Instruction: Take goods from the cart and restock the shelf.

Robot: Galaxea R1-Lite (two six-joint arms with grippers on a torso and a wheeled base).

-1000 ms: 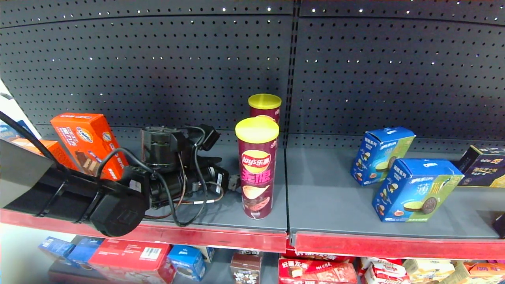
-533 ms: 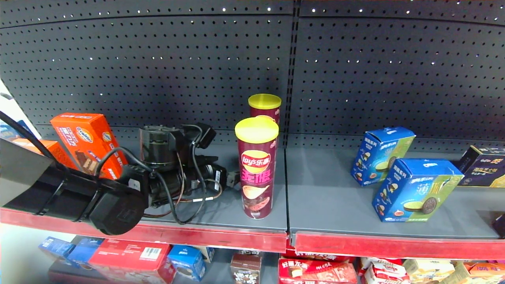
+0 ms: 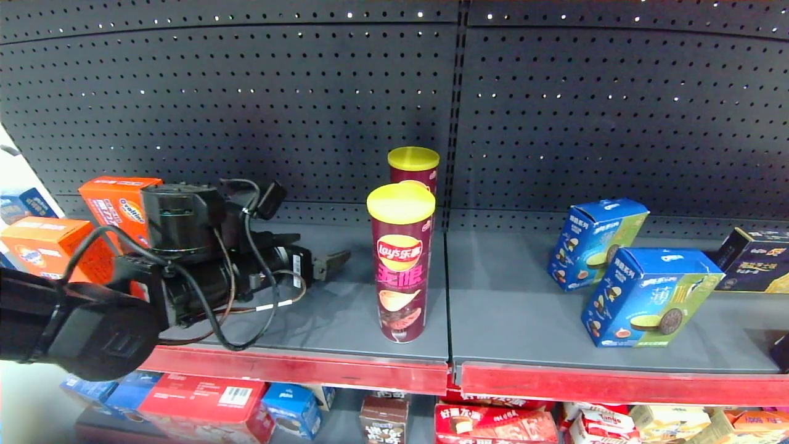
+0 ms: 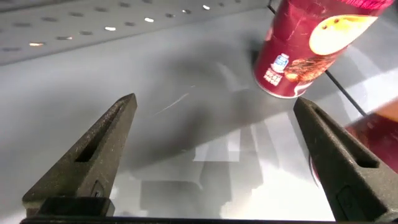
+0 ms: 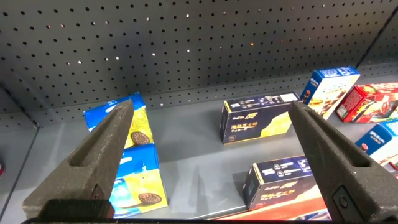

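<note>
Two maroon chip cans with yellow lids stand on the grey shelf (image 3: 505, 308), one (image 3: 400, 265) in front and the other (image 3: 413, 165) close behind it. My left gripper (image 3: 331, 262) hovers just above the shelf, a short way left of the front can, open and holding nothing. In the left wrist view its fingers (image 4: 93, 155) are spread wide around bare shelf, with the can's base (image 4: 298, 56) beyond them. My right gripper (image 5: 211, 109) is open and empty, facing a shelf section with a blue cookie box (image 5: 134, 162) and dark boxes (image 5: 258, 124).
Orange boxes (image 3: 117, 197) (image 3: 37, 246) stand behind and to the left of my left arm. Two blue cookie boxes (image 3: 595, 240) (image 3: 647, 296) and a dark box (image 3: 758, 259) sit at the right. Bare shelf lies between can and blue boxes. The lower shelf (image 3: 493, 422) holds several packs.
My left arm has drawn back to the left, away from the front chip can, which stays upright where it was. The gripper now sits farther from the can.
</note>
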